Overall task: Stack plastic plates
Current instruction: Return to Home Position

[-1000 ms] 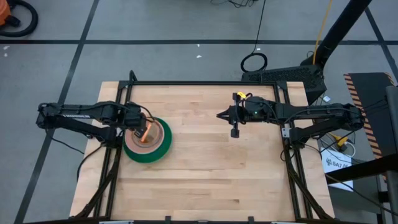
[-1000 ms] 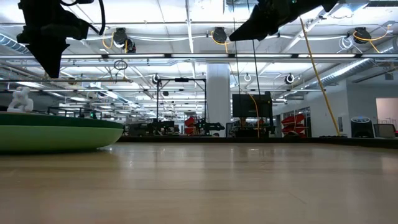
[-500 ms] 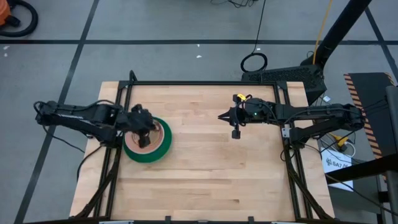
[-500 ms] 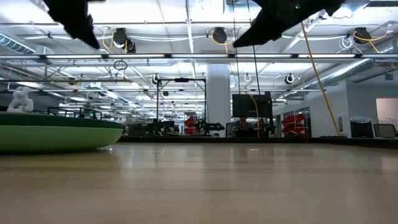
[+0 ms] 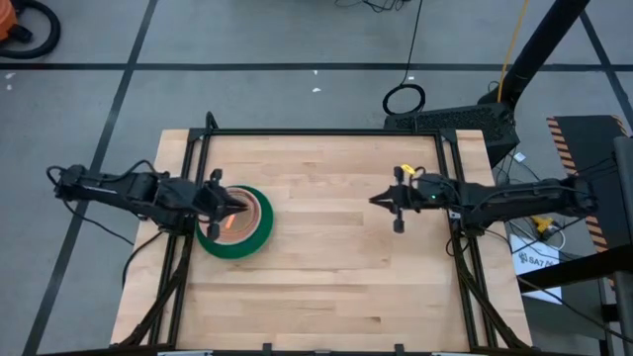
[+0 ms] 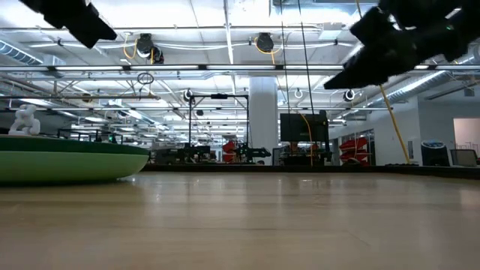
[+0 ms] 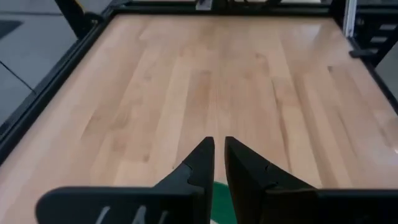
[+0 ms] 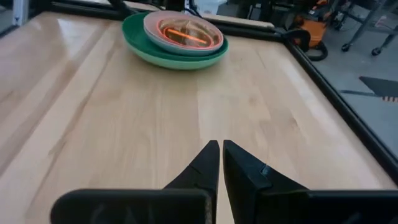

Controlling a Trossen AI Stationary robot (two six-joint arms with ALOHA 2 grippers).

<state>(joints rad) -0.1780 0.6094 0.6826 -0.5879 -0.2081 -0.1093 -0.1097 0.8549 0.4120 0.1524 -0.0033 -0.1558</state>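
Tabletop (image 5: 326, 267): pale wood planks inside a black frame, bare along the near edge and across the middle.
Plastic plates (image 5: 259, 233): one stack on the tabletop's left side. A large dark green plate is at the bottom, smaller pinkish plates are nested above it, and orange shows in the centre.
Left end effector (image 5: 222, 202): hangs over the stack's left edge, pointing toward the middle of the tabletop. Its fingers are drawn together with only a sliver between them, gripping nothing.
Right end effector (image 5: 374, 201): above bare wood on the right half, well apart from the stack and pointing toward it. Its fingers are likewise closed to a sliver, and empty.
Hall beyond: bright ceiling lights, a white column (image 6: 262, 112) and hanging cables, seen level across the tabletop past the green rim.
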